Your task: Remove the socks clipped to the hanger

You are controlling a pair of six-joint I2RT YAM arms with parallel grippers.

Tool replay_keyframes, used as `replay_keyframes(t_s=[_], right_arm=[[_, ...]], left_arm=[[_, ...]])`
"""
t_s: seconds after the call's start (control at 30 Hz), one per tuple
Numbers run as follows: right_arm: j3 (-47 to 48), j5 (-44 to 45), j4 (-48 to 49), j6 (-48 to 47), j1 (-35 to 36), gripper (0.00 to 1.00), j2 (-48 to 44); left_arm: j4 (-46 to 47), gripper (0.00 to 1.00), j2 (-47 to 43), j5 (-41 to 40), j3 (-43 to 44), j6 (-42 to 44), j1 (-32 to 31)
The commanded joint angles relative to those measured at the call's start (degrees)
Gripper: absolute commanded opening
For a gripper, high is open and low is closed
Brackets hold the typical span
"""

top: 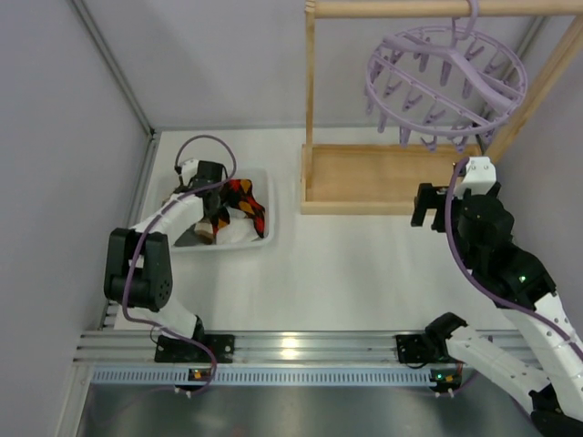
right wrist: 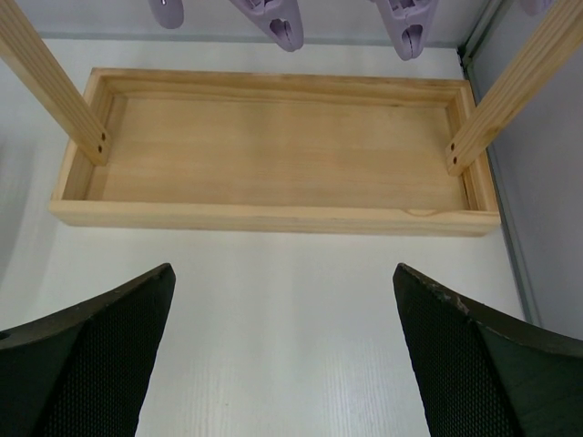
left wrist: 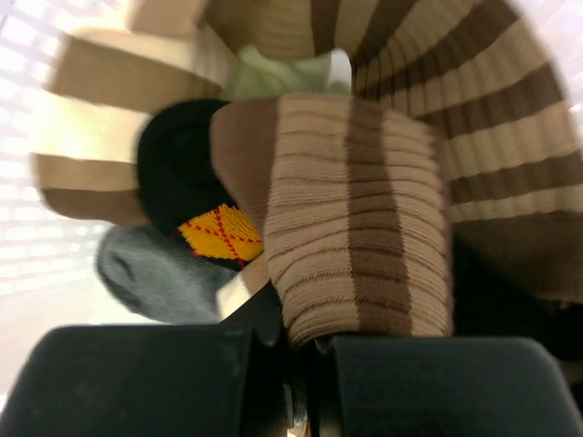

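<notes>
The lavender hanger [top: 446, 77] hangs by its hook from the wooden rack's top bar, and the pegs that show hold nothing. My left gripper [top: 217, 217] is down in the white basket [top: 264, 238], shut on a brown-and-tan striped sock [left wrist: 355, 209] whose cuff is pinched between the fingers [left wrist: 305, 350]. Beneath it lie a diamond-patterned sock [left wrist: 219, 232] and another striped one [left wrist: 510, 137]. The red and orange diamond sock [top: 244, 200] also shows from above. My right gripper [top: 426, 205] hovers open and empty over the table, in front of the rack's base [right wrist: 282, 300].
The wooden rack's tray base [right wrist: 273, 146] lies just ahead of the right gripper, its two uprights [right wrist: 55, 86] rising at either end, with lavender pegs [right wrist: 273, 23] dangling above. A grey sock [left wrist: 150, 273] lies in the basket. A grey wall [top: 64, 137] bounds the left side.
</notes>
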Motion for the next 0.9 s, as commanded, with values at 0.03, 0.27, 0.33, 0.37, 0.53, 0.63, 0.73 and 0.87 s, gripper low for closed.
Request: replay_keyframes(t_s=[0.03, 0.27, 0.33, 0.37, 0.53, 0.63, 0.73, 0.87], right_arm=[[-0.45, -1.12, 1.01, 0.67, -0.24, 0.99, -1.22], [-0.89, -1.74, 0.66, 1.28, -0.24, 1.00, -2.81], [-0.89, -1.91, 0.57, 1.37, -0.24, 0.99, -3.16], [-0.98, -2.00, 0.57, 1.46, -0.24, 0.99, -3.16], [-0.80, -2.09, 0.31, 1.90, -0.15, 0.99, -3.69], [-0.89, -2.53, 0.48, 2.51, -0.24, 0.99, -3.95], [-1.68, -2.88, 0.74, 3.57, -0.24, 0.99, -4.56], [-4.66, -2.09, 2.32, 5.58, -0.24, 0.99, -6.93]], left_arm=[[0.44, 0.00, 2.49, 2.81, -0.25, -2.36, 0.93], [0.08, 0.32, -4.35, 3.07, -0.86, -0.43, 1.02], [-0.35, 0.46, -8.05, 2.46, -1.21, 0.02, 1.02], [-0.62, 0.50, -9.45, 2.28, -1.47, 0.02, 1.02], [-3.86, 0.68, -16.65, 1.49, -0.86, 1.16, 1.02], [-5.36, 0.75, -20.26, 3.67, -0.07, 2.30, 1.02], [-7.03, 0.97, -25.97, 7.28, 0.72, 4.58, 0.93], [-8.96, 0.99, -33.17, 25.59, 1.16, 8.44, 0.84]])
